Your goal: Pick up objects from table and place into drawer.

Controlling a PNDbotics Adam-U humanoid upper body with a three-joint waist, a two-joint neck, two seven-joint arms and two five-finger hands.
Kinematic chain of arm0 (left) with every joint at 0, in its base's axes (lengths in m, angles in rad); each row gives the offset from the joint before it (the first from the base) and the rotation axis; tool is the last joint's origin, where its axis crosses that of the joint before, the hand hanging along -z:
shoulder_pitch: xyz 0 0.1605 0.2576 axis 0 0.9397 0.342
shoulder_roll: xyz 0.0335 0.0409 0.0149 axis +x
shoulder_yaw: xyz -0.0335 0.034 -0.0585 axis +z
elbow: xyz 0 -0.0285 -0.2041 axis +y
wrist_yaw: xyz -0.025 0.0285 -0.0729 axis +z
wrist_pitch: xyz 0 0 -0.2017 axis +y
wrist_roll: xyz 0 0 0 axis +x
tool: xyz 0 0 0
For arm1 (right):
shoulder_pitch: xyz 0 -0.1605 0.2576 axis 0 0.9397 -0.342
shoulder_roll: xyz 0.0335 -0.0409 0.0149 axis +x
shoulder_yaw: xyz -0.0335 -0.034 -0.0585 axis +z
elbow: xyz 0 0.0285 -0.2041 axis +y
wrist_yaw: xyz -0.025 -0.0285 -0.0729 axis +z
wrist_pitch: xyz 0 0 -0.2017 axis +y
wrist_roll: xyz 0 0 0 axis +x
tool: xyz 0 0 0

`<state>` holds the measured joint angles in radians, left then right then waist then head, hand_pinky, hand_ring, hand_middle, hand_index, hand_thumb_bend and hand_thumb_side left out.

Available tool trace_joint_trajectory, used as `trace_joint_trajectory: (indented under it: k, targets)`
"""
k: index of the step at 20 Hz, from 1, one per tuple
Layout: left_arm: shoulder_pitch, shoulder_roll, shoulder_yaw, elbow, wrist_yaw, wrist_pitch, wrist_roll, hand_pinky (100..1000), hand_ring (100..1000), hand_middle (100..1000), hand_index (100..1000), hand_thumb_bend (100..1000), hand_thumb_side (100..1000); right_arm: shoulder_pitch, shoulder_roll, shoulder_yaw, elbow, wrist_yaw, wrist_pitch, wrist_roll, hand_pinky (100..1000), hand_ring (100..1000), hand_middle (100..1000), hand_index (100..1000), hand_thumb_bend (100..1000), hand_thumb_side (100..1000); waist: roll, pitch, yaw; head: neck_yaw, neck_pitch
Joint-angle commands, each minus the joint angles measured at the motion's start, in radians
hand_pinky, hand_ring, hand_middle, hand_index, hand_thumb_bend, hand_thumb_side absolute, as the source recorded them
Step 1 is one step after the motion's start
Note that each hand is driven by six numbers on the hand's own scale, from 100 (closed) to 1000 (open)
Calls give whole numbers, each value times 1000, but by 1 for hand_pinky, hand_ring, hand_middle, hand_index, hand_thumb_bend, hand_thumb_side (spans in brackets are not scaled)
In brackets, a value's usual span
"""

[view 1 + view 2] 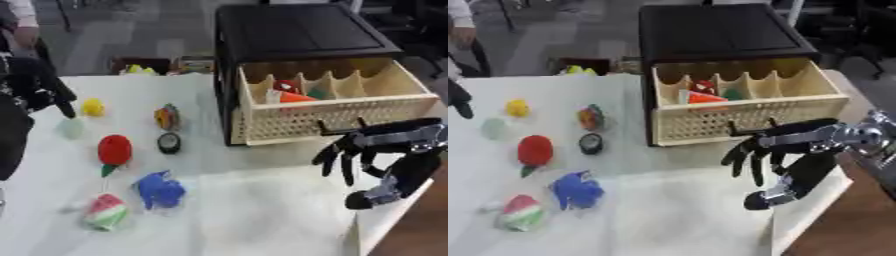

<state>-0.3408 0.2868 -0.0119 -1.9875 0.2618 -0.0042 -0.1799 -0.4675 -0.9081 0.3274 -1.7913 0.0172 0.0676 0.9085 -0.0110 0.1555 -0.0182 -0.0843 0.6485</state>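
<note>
The wooden drawer (337, 119) stands pulled out of the black cabinet (297, 30). An orange thing (293, 97), a red thing and a green thing lie in its compartments. On the table's left are a yellow toy (92, 107), a pale green thing (70, 128), a striped multicoloured thing (166, 116), a black round thing (169, 143), a red fruit (115, 149), a blue thing (159, 190) and a watermelon slice (107, 211). My right hand (385, 136) hangs open and empty just in front of the drawer, fingers drooping. At the far left edge my left hand (48, 85) is open, one finger reaching down beside the yellow toy.
A white cloth (262, 210) covers the table, whose right edge runs close under my right hand. Behind the table's far edge stands a dark box (140, 64) with small things in it. A person stands at the upper left corner.
</note>
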Motion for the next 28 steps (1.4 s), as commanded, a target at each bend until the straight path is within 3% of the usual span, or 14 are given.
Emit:
trace_joint_trajectory:
  k: [1, 28]
  targets:
    - [-5, 1, 7, -13, -2, 0, -6, 417, 524, 488, 641, 100, 852, -21, -14, -5, 4, 8, -1, -2, 212, 600, 754, 940, 462, 556, 2, -9, 3, -3, 2]
    - [3, -14, 10, -13, -16, -8, -37, 426, 529, 492, 641, 100, 858, -92, 5, -3, 57, 44, -16, -2, 199, 589, 747, 936, 497, 572, 13, 19, 38, -11, -30]
